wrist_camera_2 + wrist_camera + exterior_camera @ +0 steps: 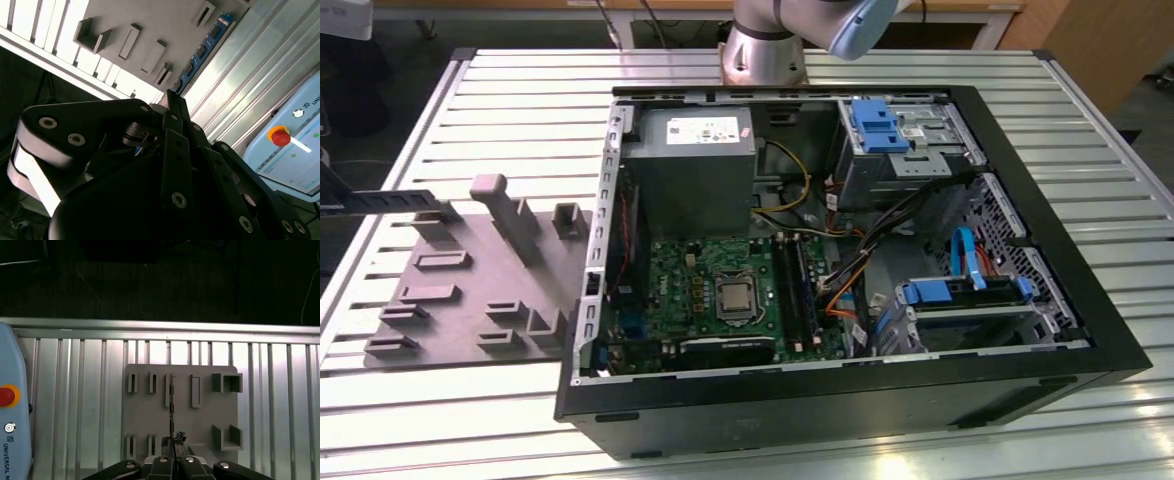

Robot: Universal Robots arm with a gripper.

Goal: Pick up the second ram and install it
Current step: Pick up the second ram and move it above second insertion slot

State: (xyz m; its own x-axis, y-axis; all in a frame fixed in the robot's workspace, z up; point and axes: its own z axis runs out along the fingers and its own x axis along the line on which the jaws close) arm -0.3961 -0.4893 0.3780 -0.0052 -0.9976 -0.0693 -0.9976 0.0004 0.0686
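Slatted table, fixture; claw grips ram.

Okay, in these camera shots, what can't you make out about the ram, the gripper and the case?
First wrist view: the second ram is edge-on, a thin line, so its faces cannot be read.
Second wrist view: the linkage of the gripper covers the ram's near end.
Exterior view: the motherboard slots are too small and dark to tell if any is filled.
Exterior view: a dark bar is cut off by the left edge; unidentifiable.
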